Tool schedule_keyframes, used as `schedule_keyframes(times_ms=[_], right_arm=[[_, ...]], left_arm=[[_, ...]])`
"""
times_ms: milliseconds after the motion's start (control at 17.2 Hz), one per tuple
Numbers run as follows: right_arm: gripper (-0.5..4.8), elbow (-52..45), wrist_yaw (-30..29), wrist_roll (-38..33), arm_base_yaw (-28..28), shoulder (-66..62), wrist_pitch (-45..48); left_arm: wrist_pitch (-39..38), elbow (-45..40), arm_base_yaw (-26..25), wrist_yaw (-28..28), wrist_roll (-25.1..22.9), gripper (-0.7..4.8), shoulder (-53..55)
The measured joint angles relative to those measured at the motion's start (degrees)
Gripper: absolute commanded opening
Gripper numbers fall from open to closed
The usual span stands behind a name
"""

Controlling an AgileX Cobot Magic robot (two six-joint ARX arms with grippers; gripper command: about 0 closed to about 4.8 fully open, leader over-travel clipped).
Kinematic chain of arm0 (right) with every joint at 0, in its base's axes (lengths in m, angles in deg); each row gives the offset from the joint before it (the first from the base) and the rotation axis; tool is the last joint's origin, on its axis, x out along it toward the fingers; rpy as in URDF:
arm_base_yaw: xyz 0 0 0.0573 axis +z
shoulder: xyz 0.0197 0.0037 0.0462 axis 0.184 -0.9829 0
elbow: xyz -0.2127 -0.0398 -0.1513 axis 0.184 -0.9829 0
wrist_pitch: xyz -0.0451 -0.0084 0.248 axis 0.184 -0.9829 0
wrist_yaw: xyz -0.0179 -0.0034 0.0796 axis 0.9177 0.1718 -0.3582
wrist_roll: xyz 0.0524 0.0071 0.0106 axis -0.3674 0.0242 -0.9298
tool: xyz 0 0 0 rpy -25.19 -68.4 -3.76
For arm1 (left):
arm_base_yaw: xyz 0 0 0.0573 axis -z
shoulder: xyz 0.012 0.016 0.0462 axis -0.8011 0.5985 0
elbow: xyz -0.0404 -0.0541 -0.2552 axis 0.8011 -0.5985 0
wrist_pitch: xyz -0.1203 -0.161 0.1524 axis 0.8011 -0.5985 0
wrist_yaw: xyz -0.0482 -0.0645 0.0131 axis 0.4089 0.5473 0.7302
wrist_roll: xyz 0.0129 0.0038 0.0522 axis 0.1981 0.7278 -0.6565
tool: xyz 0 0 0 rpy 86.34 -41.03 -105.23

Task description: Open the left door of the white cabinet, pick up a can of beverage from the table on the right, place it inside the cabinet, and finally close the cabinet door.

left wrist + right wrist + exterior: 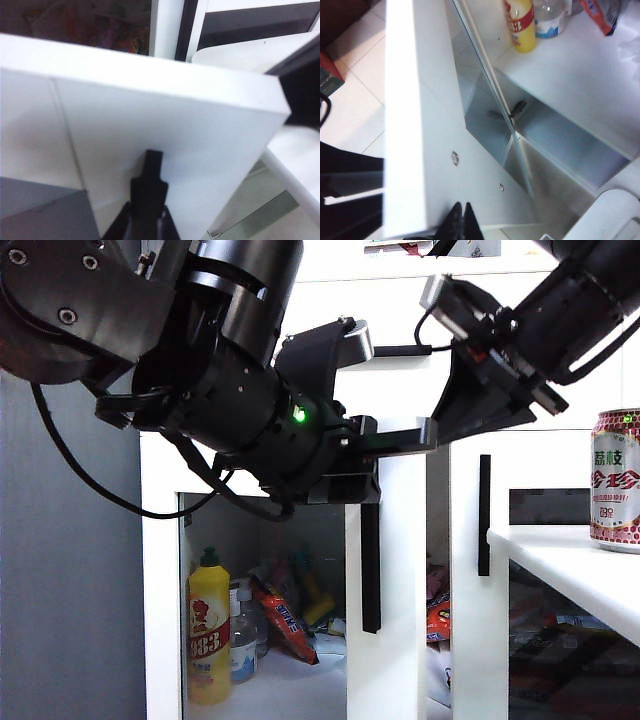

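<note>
The white cabinet has its left door swung partly open, its glass front facing the exterior view. My left gripper is at the door's upper edge, shut on the door's black bar handle, which runs down between the jaws of the left gripper. My right gripper hangs just right of the door, shut and empty. In the right wrist view the right gripper is close to the door's inner face. The red-and-white can of beverage stands upright on the white table at the right, away from both grippers.
Inside the cabinet stand a yellow bottle, a clear bottle and snack packets on the white shelf. The right door, with its black handle, is closed behind the table's edge. The left arm fills the upper left.
</note>
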Motion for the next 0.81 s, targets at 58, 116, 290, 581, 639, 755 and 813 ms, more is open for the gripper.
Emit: schedule_keyframes(times_ms=[58, 116, 290, 581, 639, 755, 813], right_arm=[[-0.02, 0.00, -0.37, 0.02, -0.04, -0.28, 0.00], [-0.02, 0.00, -0.37, 0.04, -0.04, -0.28, 0.00], [-0.01, 0.00, -1.20, 0.04, -0.11, -0.28, 0.00], [-0.01, 0.00, -1.46, 0.04, -0.15, -0.28, 0.00], [-0.02, 0.00, -1.64, 0.04, -0.17, -0.28, 0.00], [-0.01, 0.00, -1.92, 0.04, -0.24, -0.28, 0.00], [-0.01, 0.00, -1.95, 0.04, -0.24, -0.28, 0.00]], left_arm=[[-0.02, 0.00, 0.00, -0.02, 0.00, -0.05, 0.00], [-0.04, 0.00, 0.00, -0.02, 0.00, -0.05, -0.02], [-0.22, 0.00, 0.00, -0.04, 0.00, -0.05, -0.11], [-0.22, -0.02, 0.00, -0.04, 0.00, -0.05, -0.11], [-0.22, -0.02, 0.00, -0.07, 0.00, -0.05, -0.11], [-0.24, -0.02, 0.00, -0.11, 0.00, -0.05, -0.11], [-0.35, -0.02, 0.00, -0.17, 0.00, -0.05, -0.11]])
